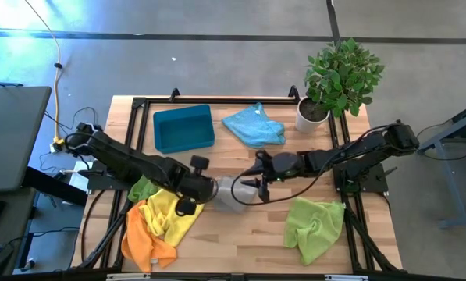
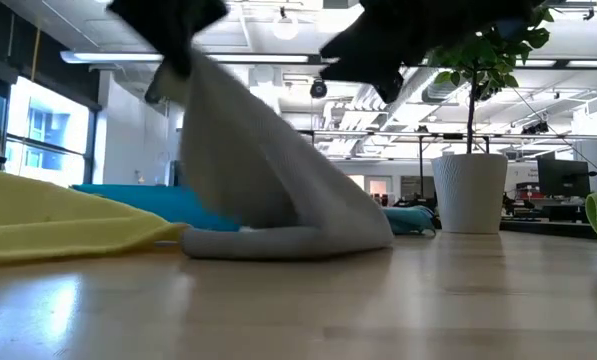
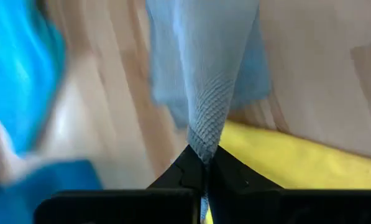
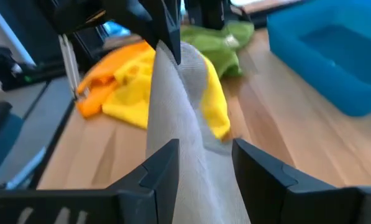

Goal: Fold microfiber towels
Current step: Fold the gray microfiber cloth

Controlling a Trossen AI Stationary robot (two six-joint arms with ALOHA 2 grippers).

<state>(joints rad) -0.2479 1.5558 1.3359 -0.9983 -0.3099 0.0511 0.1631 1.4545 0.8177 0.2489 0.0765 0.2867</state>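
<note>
A grey microfiber towel [image 1: 233,193] stands in a peak at the table's middle, its lower edge [image 2: 288,240] lying on the wood. My left gripper [image 1: 211,190] is shut on its top. My right gripper [image 1: 252,179] is open just to the right; in its wrist view the grey towel [image 4: 173,130] runs between and below its fingers. Whether they touch it, I cannot tell. A yellow towel [image 1: 170,212] and an orange towel [image 1: 143,242] lie heaped at the near left. A lime green towel [image 1: 314,226] lies at the near right and a light blue towel [image 1: 254,125] at the far middle. My left gripper pinches a gathered point of the grey towel [image 3: 202,152] between its two fingers. The fingers come from above, slanting down from the table's left. The towel hangs below them in a taut cone [image 2: 238,140], and its lower edge rests on the table.
A teal tray [image 1: 183,129] stands at the far left. A potted plant [image 1: 334,86] stands at the far right corner. A second green cloth [image 1: 143,187] lies under my left arm. Bare wood shows along the near edge between the yellow and lime green towels.
</note>
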